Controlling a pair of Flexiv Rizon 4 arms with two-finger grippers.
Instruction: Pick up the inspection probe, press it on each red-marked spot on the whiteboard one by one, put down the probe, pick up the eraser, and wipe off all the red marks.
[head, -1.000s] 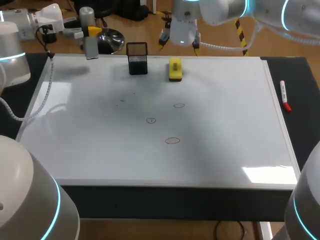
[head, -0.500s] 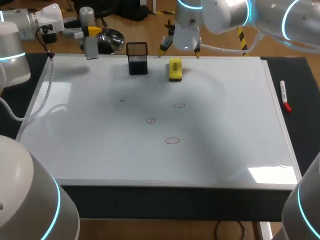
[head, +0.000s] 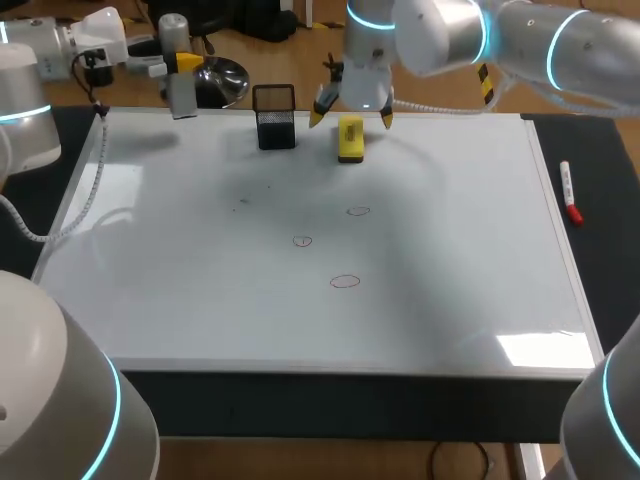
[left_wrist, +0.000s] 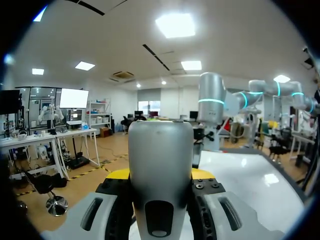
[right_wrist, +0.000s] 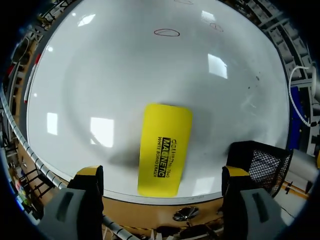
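Your right gripper (right_wrist: 162, 174): fingers apart, over the yellow eraser (right_wrist: 165, 145).
Your left gripper (left_wrist: 160, 175): clamped on the inspection probe (left_wrist: 160, 150), far left.

I give clock directions in the head view from the middle of the whiteboard (head: 200, 300), with 12 o'clock at the far edge.

- The eraser (head: 350, 138) lies on the board at 12 o'clock, near the far edge.
- The mesh holder (head: 275, 125) stands on the board at the eraser's 9 o'clock, near it.
- My right gripper (head: 352, 114) hangs over the eraser, one finger spread to each side, both apart from it.
- The first mark (head: 358, 211) lies at 1 o'clock, the second mark (head: 302, 241) at 9 o'clock and the third mark (head: 345, 282) at 5 o'clock, all near the middle.
- The marker pen (head: 570, 192) lies off the board at 3 o'clock.
- My left gripper (head: 178, 62) sits at 11 o'clock, past the far left corner, with the inspection probe (head: 181, 92) clamped between its fingers.
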